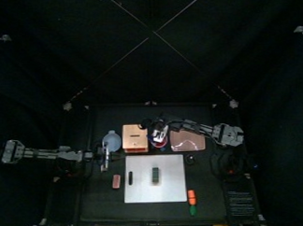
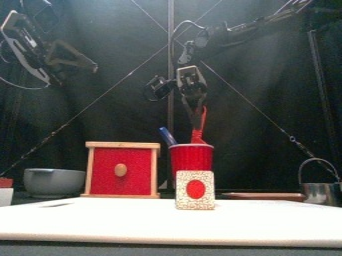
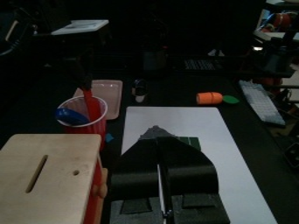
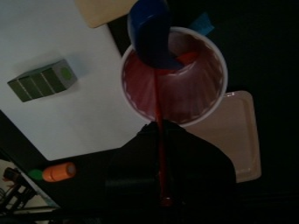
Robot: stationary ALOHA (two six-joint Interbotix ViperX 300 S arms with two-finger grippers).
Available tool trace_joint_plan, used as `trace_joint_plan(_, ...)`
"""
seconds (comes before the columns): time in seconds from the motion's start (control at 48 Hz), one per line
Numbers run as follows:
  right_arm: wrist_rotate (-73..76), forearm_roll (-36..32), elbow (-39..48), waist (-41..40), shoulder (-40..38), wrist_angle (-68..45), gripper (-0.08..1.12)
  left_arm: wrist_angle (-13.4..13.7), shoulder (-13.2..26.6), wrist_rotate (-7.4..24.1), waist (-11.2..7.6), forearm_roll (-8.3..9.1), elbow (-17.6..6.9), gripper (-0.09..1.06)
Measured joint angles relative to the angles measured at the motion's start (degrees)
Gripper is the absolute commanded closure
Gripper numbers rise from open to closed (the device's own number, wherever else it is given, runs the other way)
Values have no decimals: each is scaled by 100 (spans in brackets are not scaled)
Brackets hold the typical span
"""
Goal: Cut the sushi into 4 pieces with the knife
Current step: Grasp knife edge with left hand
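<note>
The green sushi roll (image 1: 155,174) lies on the white cutting board (image 1: 142,185); its red-and-white end (image 2: 195,190) faces the front. Behind the board stands the red cup (image 2: 191,160) with the blue spoon (image 4: 152,31) and the red knife (image 2: 201,122) in it. My right gripper (image 4: 158,133) hangs over the cup (image 4: 176,79), shut on the red knife's handle, whose lower end is still inside the cup. My left gripper (image 3: 163,149) hovers shut over the board's left side, holding nothing, and its jaws hide most of the roll (image 3: 158,134).
A wooden box (image 1: 134,137) with a red drawer front (image 2: 122,170) stands left of the cup, a pink tray (image 1: 190,140) to its right. A blue-grey bowl (image 2: 54,181) sits far left, a metal pot (image 2: 317,190) far right. An orange toy (image 1: 195,196) lies front right, a small brown toy (image 1: 116,180) left of the board.
</note>
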Motion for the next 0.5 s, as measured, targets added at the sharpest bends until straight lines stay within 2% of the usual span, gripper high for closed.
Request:
trace_joint_plan(0.083,0,0,-229,0,-18,202,86,0,-9,0,0,0,0,96)
trace_joint_plan(0.271,26,-26,-729,158,-439,448,86,-79,0,0,9,0,0,74)
trace_joint_plan(0.417,79,-220,-800,448,-976,457,86,-334,0,0,18,0,0,51)
trace_joint_plan(0.5,123,-422,-782,712,-1248,413,86,-598,0,-9,9,0,0,37)
